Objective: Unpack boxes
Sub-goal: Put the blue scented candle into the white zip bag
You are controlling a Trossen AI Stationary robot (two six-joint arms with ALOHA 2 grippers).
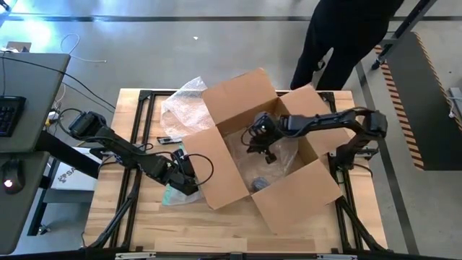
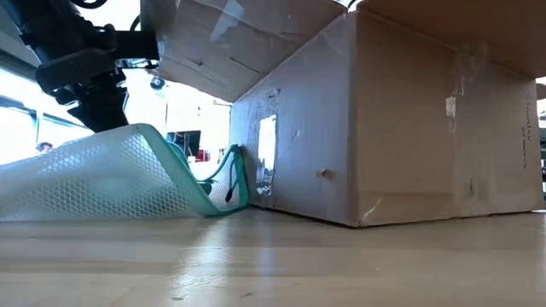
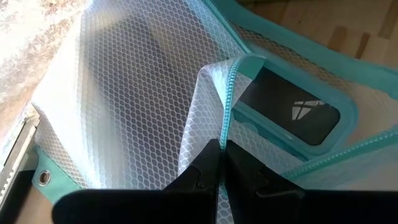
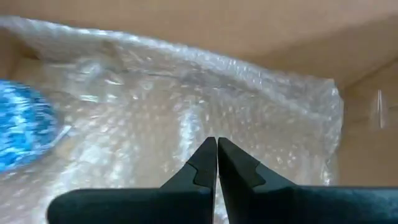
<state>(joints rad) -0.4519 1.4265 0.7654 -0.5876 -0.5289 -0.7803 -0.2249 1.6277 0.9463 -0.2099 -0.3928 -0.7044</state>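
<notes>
1. The cardboard box (image 1: 245, 115) stood open at the middle of the table (image 1: 123, 217), flaps spread wide; in the low view its upper part ran out of the picture and one flap overhung the pouch.
2. The right gripper (image 4: 216, 144) was inside the box, above bubble wrap (image 4: 186, 112). Its fingers were pressed together with nothing seen between them.
3. A blue patterned object (image 4: 18, 130) lay in the wrap, cut off at the edge of the right wrist view; could not make out what it was. From above, the box contents were partly hidden by the arm.
4. The left gripper (image 3: 222, 146) was just beside the box's left flap, clamped on the teal zipper edge of the mesh-textured clear pouch (image 3: 124, 93).
5. Inside the pouch sat a dark flat item (image 3: 289, 115) with a white angular logo; no lettering readable.
6. More clear plastic wrap (image 1: 180, 108) lay bunched on the table behind the box's left side, partly hidden by a flap.
7. A person (image 1: 346, 36) in dark clothes stood at the far table edge, cut off by the top of the high view.
</notes>
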